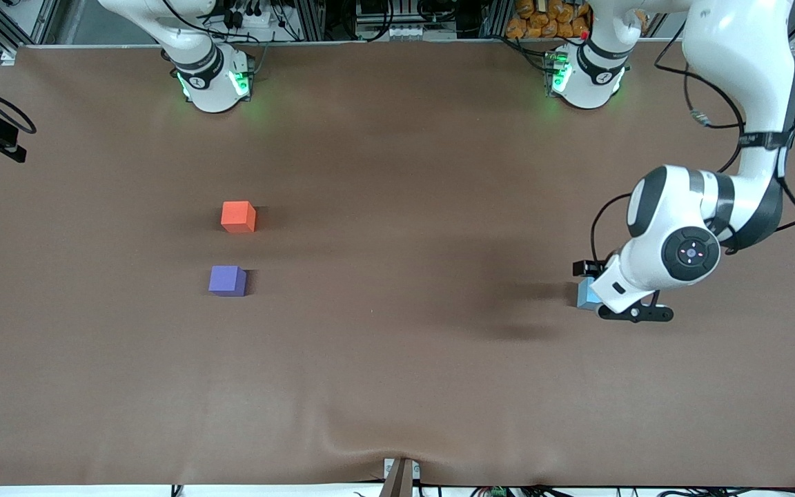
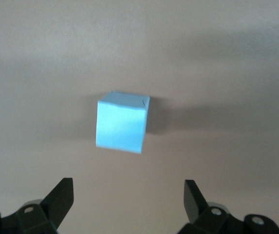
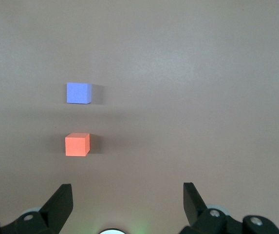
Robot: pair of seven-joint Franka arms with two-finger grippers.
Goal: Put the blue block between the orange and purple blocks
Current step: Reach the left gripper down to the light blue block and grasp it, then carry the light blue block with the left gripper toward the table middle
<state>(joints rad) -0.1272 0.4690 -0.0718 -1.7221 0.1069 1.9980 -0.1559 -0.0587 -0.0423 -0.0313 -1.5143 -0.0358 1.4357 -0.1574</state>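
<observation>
Front view hides a lot tbh; the blue block (image 1: 586,294) is mostly covered by the left arm's wrist, only a sliver of one face shows, toward the left arm's end of the table (image 1: 397,386); can't make out the left gripper (image 1: 635,312) fingers from there, just a dark bar poking out under the white housing; right arm is cut off at the top edge, only its base w/ green lights shows, and a bit of its gripper at the far left edge.

Left wrist view clears it up; left gripper (image 2: 128,200) hangs over the blue block (image 2: 121,122), fingers (image 2: 61,200) spread wide, nothing between them, block sits on the table untouched; fingertips are the only part of the gripper in shot, rest is cropped.

Right wrist view: right gripper (image 3: 127,201) also spread wide & empty, arm waits up high near its base; orange block (image 3: 77,144) and purple block (image 3: 78,92) both on the table below it.

Orange (image 1: 238,216) & purple (image 1: 227,280) sit toward the right arm's end, purple nearer the front cam, a gap between them, well apart from blue.

Surface is a plain brown cloth, a bit wrinkled at the near edge; soft arm shadows next to blue; cables, metal framing and some orange-ish clutter along the top edge, too small to id.
</observation>
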